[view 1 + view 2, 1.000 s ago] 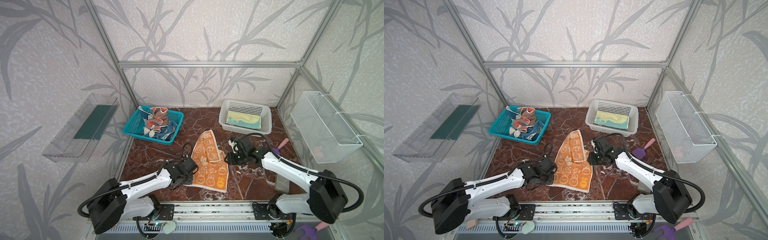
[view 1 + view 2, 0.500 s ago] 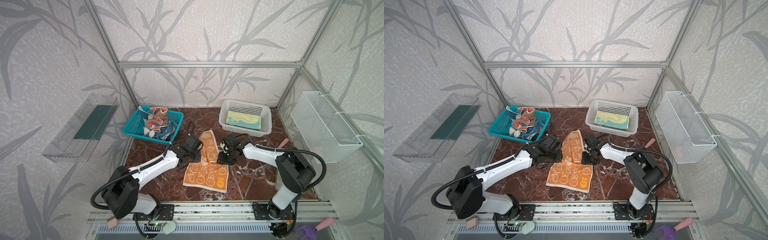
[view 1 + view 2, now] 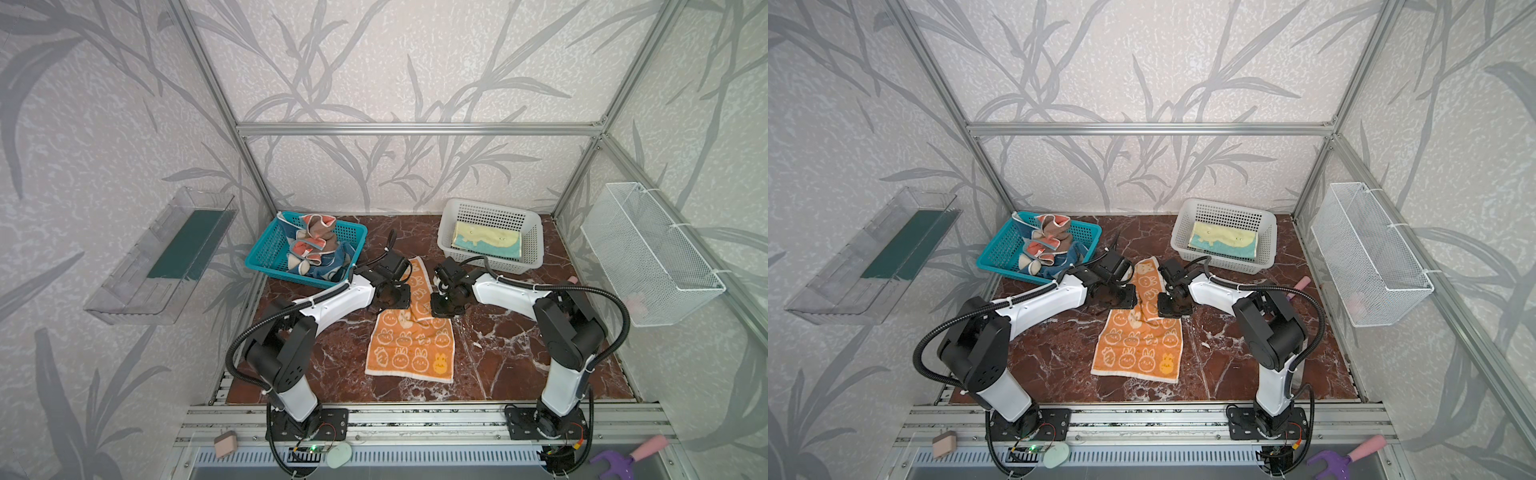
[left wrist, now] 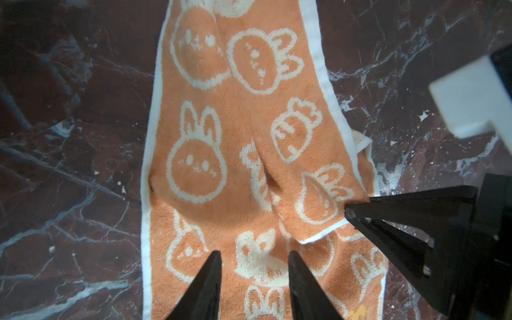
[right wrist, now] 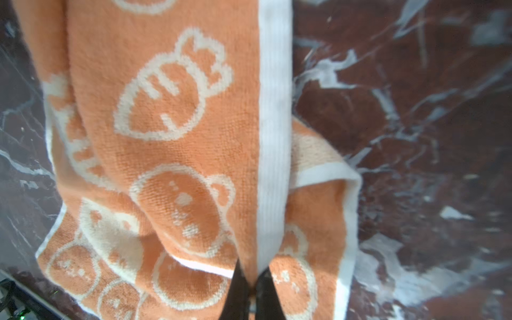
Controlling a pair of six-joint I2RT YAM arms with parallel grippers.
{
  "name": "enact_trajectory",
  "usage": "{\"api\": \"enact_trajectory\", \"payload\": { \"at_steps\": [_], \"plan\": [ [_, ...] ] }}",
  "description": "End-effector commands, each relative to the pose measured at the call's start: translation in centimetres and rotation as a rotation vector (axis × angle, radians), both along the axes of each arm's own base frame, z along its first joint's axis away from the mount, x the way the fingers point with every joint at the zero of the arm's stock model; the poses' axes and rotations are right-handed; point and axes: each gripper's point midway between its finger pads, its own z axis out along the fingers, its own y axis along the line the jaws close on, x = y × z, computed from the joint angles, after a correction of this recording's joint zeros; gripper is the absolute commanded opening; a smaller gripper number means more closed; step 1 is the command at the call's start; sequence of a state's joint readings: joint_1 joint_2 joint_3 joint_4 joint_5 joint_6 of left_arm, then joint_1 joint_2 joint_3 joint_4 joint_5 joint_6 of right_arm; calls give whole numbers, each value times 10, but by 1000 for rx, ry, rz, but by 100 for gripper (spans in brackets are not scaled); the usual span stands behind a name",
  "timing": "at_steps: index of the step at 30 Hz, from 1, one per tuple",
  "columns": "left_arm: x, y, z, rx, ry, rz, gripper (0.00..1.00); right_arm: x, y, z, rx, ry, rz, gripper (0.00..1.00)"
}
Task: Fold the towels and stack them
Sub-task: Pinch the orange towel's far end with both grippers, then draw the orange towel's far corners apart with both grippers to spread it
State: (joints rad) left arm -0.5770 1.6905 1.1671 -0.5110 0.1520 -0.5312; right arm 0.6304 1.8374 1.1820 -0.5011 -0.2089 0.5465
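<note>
The orange bunny towel (image 3: 409, 345) is lying in the middle of the tabletop (image 3: 519, 353), its far half bunched. The right end effector (image 5: 252, 267) is clenching the towel's white edge. The left end effector (image 4: 254, 253) is hovering over the cloth, released, holding nothing.

Right pincer (image 3: 443, 311) seemingly on orange towel (image 3: 409, 349)

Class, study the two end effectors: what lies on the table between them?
The orange towel, bunched into a narrow strip, lies between the left end effector and right end effector; both top views show it.
</note>
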Motion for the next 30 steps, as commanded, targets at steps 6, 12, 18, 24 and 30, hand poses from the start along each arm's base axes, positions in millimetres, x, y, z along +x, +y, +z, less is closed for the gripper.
{"api": "enact_trajectory", "payload": {
  "at_steps": [6, 12, 18, 24, 30],
  "plan": [
    [44, 9, 41, -138, -62, 65, 42, -21, 2, 84, -57, -235, 357, 0],
    [48, 19, 41, -209, -72, 100, 42, -92, 9, 52, -108, -162, 639, 0],
    [61, 4, 31, -83, -107, -11, 41, -108, -2, 32, 74, -124, 421, 0],
    [76, -58, 5, 24, -89, -326, 45, -109, -5, 7, 250, -46, 176, 0],
    [67, -121, -20, 77, -133, -602, 51, -109, -29, -22, 269, 49, -107, 0]
  ]
}}
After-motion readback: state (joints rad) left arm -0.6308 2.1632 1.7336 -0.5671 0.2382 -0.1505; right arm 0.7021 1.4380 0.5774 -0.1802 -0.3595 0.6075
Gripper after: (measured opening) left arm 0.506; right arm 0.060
